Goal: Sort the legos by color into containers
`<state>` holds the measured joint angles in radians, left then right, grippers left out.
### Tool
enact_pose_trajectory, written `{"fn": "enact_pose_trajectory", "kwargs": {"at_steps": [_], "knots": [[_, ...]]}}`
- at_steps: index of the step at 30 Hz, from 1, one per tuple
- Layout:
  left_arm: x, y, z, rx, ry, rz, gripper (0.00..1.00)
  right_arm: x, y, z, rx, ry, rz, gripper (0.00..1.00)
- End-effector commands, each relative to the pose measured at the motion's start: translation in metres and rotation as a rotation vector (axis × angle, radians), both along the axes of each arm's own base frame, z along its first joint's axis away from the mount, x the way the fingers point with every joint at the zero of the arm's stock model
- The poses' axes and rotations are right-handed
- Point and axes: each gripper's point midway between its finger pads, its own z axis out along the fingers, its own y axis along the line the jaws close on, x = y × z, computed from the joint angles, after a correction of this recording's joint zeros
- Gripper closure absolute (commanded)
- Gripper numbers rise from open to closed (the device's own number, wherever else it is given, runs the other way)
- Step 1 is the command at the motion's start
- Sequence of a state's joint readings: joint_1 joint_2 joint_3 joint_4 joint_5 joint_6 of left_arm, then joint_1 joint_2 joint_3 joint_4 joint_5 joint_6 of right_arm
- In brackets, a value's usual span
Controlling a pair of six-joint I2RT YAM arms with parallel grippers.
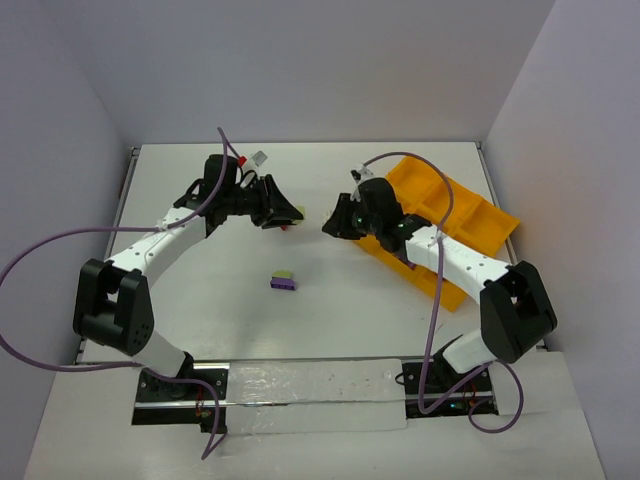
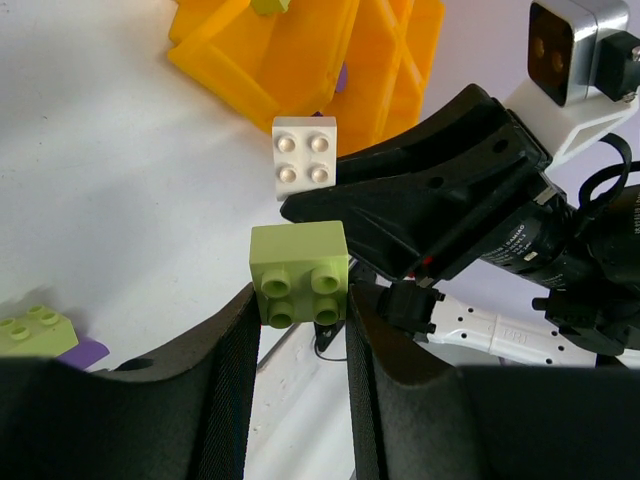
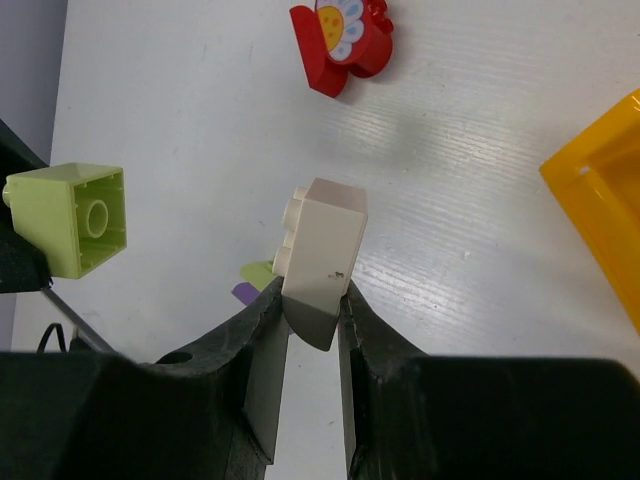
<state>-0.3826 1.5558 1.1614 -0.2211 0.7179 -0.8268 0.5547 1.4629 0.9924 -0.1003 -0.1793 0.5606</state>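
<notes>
Showing hollow underside of green brick [image 3: 70, 218]: right wrist view.

One high fixed view, two close wrist views facing each other.

The top camera looks down from above and behind the arm bases at 6 o'clock, far enough to hold the whole bench [image 1: 330, 320], with the tray [image 1: 455, 200] at 2 o'clock. The left wrist camera sits close behind the left tool [image 2: 298, 295] and faces across the bench to the tray at 12 o'clock. The right wrist camera sits close behind the right tool [image 3: 308, 298], looking steeply down at the bench. Each wrist view catches the other's brick: the white brick [image 2: 305, 158], and the green brick [image 3: 65, 220] at 9 o'clock. All three views share the clump [image 1: 283, 281] mid-bench.
</notes>
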Motion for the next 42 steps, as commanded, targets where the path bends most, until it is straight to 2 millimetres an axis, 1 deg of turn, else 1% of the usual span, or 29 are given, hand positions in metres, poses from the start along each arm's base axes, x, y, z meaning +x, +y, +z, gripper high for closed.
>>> {"fn": "enact_pose_trajectory", "kwargs": {"at_steps": [1,2,3,4,6,7,8,9,10,12,13,15,17,19,22,26,29,32,33,35,37,39,42], "knots": [[0.002,0.000,0.035,-0.043,-0.095,-0.013,1.00,0.011,-0.025,0.022,-0.021,-0.054,-0.103,1.00],[0.003,0.001,0.033,-0.029,-0.095,-0.004,1.00,0.014,-0.037,0.022,-0.043,-0.051,-0.146,1.00],[0.004,0.004,0.028,-0.007,-0.089,0.010,1.00,0.018,-0.054,0.022,-0.064,-0.046,-0.200,1.00],[0.005,0.006,0.026,0.014,-0.082,0.022,1.00,0.024,-0.074,0.023,-0.070,-0.043,-0.253,1.00],[0.010,0.010,0.018,0.062,-0.084,0.049,1.00,0.028,-0.110,0.024,-0.093,-0.045,-0.347,1.00],[0.013,0.012,0.015,0.084,-0.077,0.062,1.00,0.031,-0.134,0.025,-0.114,-0.052,-0.407,1.00],[0.014,0.012,0.014,0.100,-0.083,0.062,1.00,0.032,-0.149,0.025,-0.128,-0.052,-0.441,1.00],[0.016,0.012,0.012,0.120,-0.076,0.066,1.00,0.036,-0.173,0.025,-0.153,-0.053,-0.513,1.00],[0.019,0.010,0.014,0.138,-0.090,0.070,1.00,0.035,-0.189,0.024,-0.176,-0.048,-0.554,1.00],[0.023,0.007,0.009,0.180,-0.090,0.072,1.00,0.034,-0.219,0.022,-0.197,-0.030,-0.634,1.00],[0.024,-0.001,0.014,0.182,-0.106,0.061,1.00,0.034,-0.232,0.021,-0.197,-0.023,-0.670,1.00],[0.027,-0.007,0.012,0.193,-0.105,0.052,1.00,0.033,-0.253,0.020,-0.192,-0.009,-0.735,1.00],[0.028,-0.020,0.015,0.195,-0.118,0.032,1.00,0.034,-0.264,0.020,-0.179,-0.004,-0.769,1.00],[0.029,-0.027,0.017,0.197,-0.122,0.019,1.00,0.037,-0.282,0.021,-0.180,0.002,-0.820,1.00],[0.031,-0.043,0.023,0.192,-0.138,-0.011,1.00,0.045,-0.301,0.021,-0.178,0.012,-0.871,1.00],[0.034,-0.048,0.021,0.203,-0.138,-0.021,1.00,0.056,-0.318,0.021,-0.162,0.017,-0.919,1.00],[0.035,-0.049,0.019,0.207,-0.136,-0.024,1.00,0.059,-0.331,0.017,-0.160,0.031,-0.958,1.00],[0.035,-0.050,0.016,0.212,-0.136,-0.029,1.00,0.054,-0.353,0.012,-0.161,0.042,-1.022,1.00],[0.037,-0.050,0.016,0.214,-0.139,-0.031,1.00,0.049,-0.363,0.008,-0.162,0.048,-1.050,1.00],[0.040,-0.051,0.015,0.217,-0.142,-0.033,1.00,0.044,-0.374,0.003,-0.166,0.060,-1.077,1.00],[0.042,-0.053,0.009,0.225,-0.132,-0.041,1.00,0.038,-0.387,-0.003,-0.180,0.076,-1.111,1.00],[0.044,-0.056,0.007,0.227,-0.127,-0.048,1.00,0.035,-0.395,-0.007,-0.192,0.085,-1.133,1.00],[0.049,-0.061,0.007,0.221,-0.128,-0.058,1.00,0.032,-0.408,-0.013,-0.210,0.097,-1.163,0.96]]}}
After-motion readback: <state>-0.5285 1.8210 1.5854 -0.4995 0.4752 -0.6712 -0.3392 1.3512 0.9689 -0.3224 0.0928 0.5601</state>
